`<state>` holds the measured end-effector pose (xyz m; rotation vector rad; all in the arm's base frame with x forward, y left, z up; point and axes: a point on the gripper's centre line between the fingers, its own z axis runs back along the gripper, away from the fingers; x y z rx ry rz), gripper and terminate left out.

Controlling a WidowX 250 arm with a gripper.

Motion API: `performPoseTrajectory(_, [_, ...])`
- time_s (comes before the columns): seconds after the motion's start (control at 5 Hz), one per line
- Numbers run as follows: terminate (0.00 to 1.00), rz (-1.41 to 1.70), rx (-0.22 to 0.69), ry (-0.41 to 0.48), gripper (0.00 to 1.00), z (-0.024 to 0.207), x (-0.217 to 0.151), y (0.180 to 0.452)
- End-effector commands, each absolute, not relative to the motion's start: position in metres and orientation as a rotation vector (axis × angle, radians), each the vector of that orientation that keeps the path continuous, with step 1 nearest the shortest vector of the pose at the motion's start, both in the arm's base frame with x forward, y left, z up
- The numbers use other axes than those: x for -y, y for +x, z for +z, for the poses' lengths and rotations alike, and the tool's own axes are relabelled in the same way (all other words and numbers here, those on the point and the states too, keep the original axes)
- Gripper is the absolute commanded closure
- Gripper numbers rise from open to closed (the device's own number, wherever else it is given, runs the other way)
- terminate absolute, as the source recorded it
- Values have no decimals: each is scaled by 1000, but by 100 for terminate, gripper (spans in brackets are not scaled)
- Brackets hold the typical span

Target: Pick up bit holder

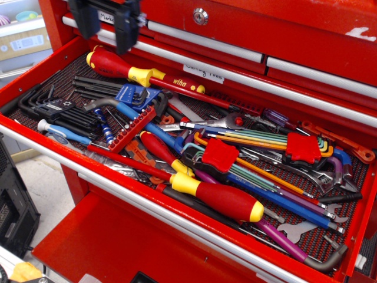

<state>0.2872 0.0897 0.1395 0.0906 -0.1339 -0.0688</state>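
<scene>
The bit holder (131, 129) is a narrow red strip with a row of short silver bits. It lies slanted in the left-middle of the open red drawer (118, 197), among other tools. My gripper (105, 23) shows at the top left edge, above the drawer's back left part. Its two dark fingers (126, 28) stand apart with nothing between them, so it is open and empty. It hangs well above and behind the bit holder, over the big screwdriver's red handle (109, 62).
The drawer is packed: red-and-yellow screwdrivers (215, 197), black hex keys (56, 112), a blue hex key holder (134, 94), red clips with coloured hex keys (221, 154), wrenches at the right (330, 171). Closed drawers (265, 35) rise behind.
</scene>
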Motion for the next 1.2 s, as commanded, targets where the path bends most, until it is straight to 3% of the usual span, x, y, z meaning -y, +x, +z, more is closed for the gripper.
performPoseTrajectory(0.0, [0, -113, 269, 156, 0, 106, -72, 289])
performPoseTrajectory(0.2, [0, -156, 275, 206, 0, 88, -81, 297])
performPoseTrajectory(1.0, [0, -172, 343, 141, 0, 20, -96, 304])
